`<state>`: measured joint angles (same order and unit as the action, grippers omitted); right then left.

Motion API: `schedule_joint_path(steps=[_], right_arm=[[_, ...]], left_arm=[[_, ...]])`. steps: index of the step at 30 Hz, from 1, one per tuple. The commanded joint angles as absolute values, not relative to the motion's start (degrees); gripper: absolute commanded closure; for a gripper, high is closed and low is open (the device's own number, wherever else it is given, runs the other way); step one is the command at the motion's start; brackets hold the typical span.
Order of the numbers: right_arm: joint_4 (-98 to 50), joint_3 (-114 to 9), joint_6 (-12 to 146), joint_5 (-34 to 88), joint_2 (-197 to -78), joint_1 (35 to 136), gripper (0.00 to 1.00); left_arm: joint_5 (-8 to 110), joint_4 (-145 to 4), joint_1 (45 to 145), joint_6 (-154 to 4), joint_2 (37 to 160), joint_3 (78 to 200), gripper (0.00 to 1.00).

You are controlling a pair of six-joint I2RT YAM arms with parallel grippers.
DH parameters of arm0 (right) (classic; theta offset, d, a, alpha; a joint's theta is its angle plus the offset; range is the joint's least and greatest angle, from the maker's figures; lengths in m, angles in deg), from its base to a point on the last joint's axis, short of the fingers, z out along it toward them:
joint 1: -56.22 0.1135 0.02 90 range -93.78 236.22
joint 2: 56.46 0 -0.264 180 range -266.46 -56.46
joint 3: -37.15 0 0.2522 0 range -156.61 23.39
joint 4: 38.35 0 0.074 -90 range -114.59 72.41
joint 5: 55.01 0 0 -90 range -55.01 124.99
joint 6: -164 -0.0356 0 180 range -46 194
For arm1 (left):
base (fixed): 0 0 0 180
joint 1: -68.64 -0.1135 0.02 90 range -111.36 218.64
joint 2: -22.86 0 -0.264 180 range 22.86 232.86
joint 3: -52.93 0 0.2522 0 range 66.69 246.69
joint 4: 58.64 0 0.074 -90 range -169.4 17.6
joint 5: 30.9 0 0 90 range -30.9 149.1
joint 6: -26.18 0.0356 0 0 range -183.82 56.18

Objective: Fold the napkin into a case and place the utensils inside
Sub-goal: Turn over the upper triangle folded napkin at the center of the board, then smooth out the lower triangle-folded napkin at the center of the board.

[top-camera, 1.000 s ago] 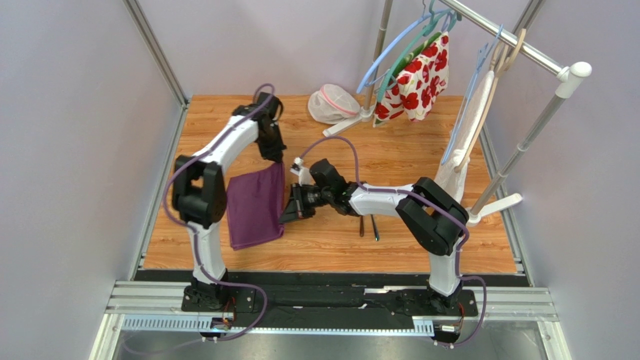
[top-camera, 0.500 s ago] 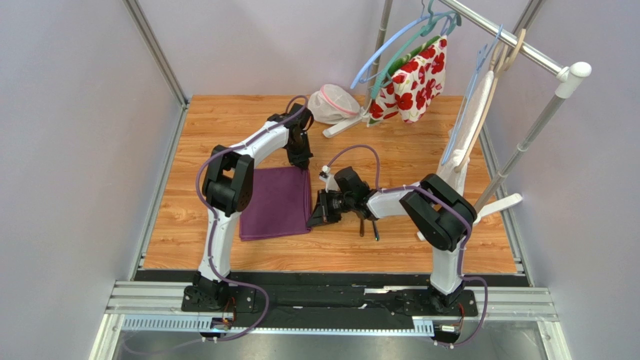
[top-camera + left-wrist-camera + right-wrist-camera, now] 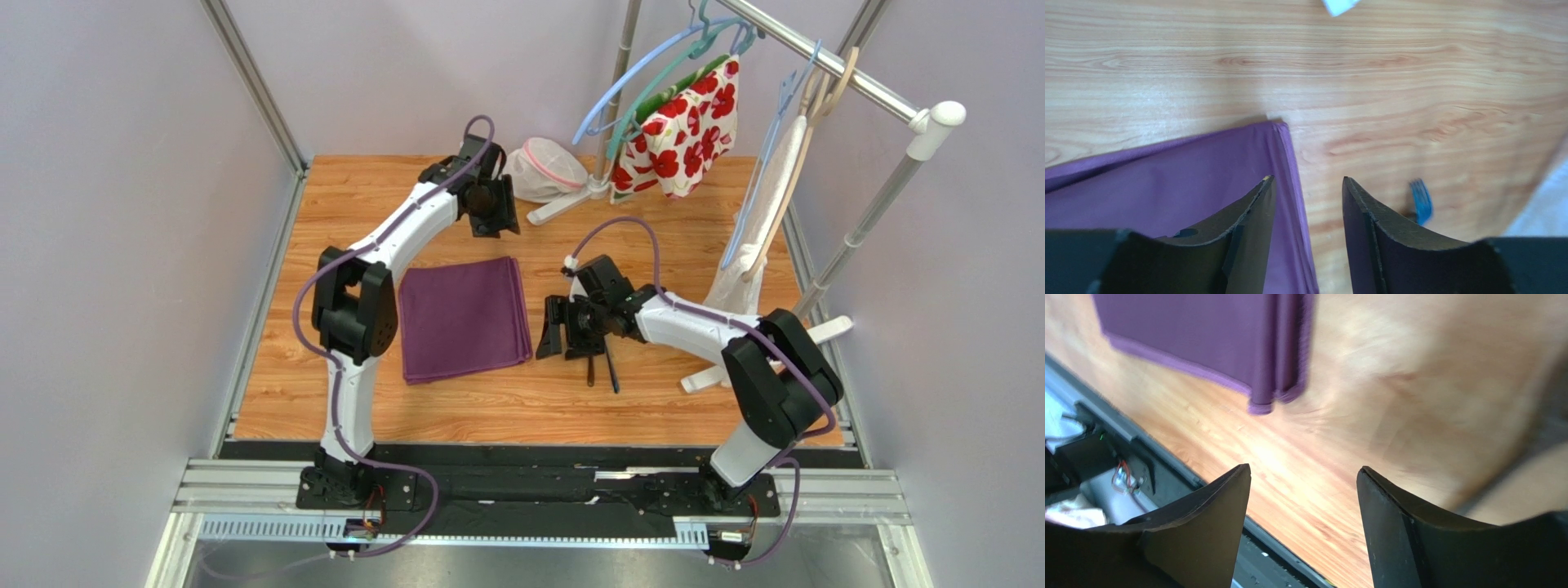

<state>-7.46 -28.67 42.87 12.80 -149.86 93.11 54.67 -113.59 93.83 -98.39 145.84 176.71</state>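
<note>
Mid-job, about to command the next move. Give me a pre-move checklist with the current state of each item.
1. Left gripper empty, fingers apart: ok.
2. Right gripper empty, fingers apart: ok.
3. Napkin lying flat on the table, not gripped: ok.
4. Napkin folded down to a narrow strip: not ok, it is a broad rectangle.
5. Utensils inside the napkin: not ok, they lie on the table to its right.
6. Utensils fully in view: not ok, the right arm partly covers them.

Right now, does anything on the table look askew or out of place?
Only small things. The napkin lies a little askew to the table edges, and at its near right corner the folded layers do not line up. Nothing is spilled or damaged.
</note>
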Motion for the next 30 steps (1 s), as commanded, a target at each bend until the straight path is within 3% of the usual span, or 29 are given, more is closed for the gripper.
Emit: schedule_joint_path(steps=[1, 3, 4, 7, 9, 12, 13, 17, 30], right_arm=[[-0.25, -35.84, 45.88, 19.68, -150.75, 89.63, 0.32], [0.55, -38.82, 45.44, 20.05, -152.86, 88.04, 0.32], [0.64, -42.15, 45.53, 19.44, -155.13, 87.69, 0.34], [0.21, -47.00, 45.18, 15.42, -158.75, 87.69, 0.42], [-1.38, -48.33, 43.87, 14.87, -160.51, 87.60, 0.46], [-2.87, -50.35, 42.63, 12.94, -164.03, 87.69, 0.62], [-3.57, -50.44, 41.93, 11.89, -164.73, 87.69, 0.72], [-4.72, -53.85, 41.84, 13.54, -168.51, 87.60, 0.99], [-3.49, -72.41, 42.28, 12.14, -181.87, 84.96, 1.00]], left_arm=[[54.00, -116.43, 94.30, -94.94, 137.04, 177.62, 0.51], [54.62, -116.35, 94.30, -94.67, 135.19, 174.02, 0.58], [54.10, -115.91, 94.30, -94.24, 135.01, 172.79, 0.67], [50.84, -115.99, 94.30, -94.05, 136.94, 171.81, 0.78], [49.53, -115.55, 94.30, -93.88, 139.57, 173.12, 0.76], [51.53, -115.90, 94.30, -94.15, 143.79, 176.72, 0.69], [52.06, -115.99, 94.39, -94.32, 145.02, 177.78, 0.67], [55.57, -119.23, 94.65, -94.50, 151.78, 185.06, 0.65], [59.89, -118.98, 95.18, -95.82, 155.49, 185.70, 0.65]])
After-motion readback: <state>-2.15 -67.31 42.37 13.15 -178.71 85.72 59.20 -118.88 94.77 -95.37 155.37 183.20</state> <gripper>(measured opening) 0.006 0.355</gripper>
